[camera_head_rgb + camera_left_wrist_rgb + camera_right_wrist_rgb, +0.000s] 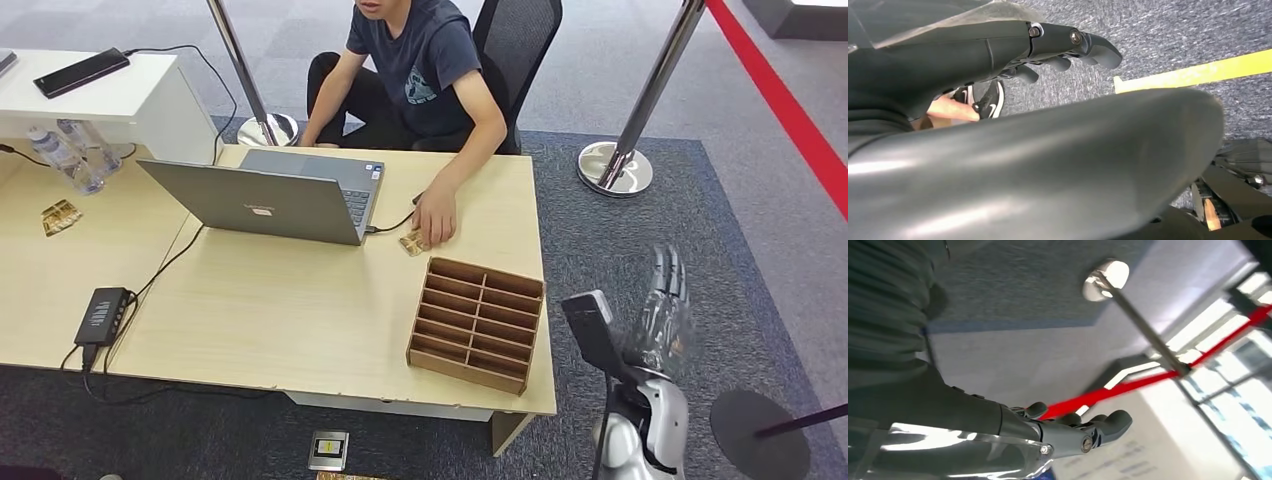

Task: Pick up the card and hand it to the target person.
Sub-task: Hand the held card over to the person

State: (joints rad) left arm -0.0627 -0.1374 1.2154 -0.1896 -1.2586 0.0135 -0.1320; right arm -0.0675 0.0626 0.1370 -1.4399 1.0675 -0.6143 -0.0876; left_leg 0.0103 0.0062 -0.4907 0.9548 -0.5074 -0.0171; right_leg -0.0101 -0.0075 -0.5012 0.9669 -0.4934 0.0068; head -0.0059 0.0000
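A tan patterned card [411,243] lies on the light wooden table [280,300], just right of the laptop. The seated person [420,70] rests a hand [436,215] on its far edge. My right hand [664,305] hangs off the table's right side over the carpet, fingers stretched out and holding nothing; in the right wrist view the right hand [1068,432] is likewise empty. My left hand [1058,50] hangs low above the grey carpet, fingers loosely bent and apart, with nothing in them.
A grey laptop [270,195] stands open at the table's middle. A wooden divided box [477,322] sits at the front right corner. A second card [60,216], bottles [70,152] and a power brick [102,315] lie left. Chrome stanchions [615,165] stand behind.
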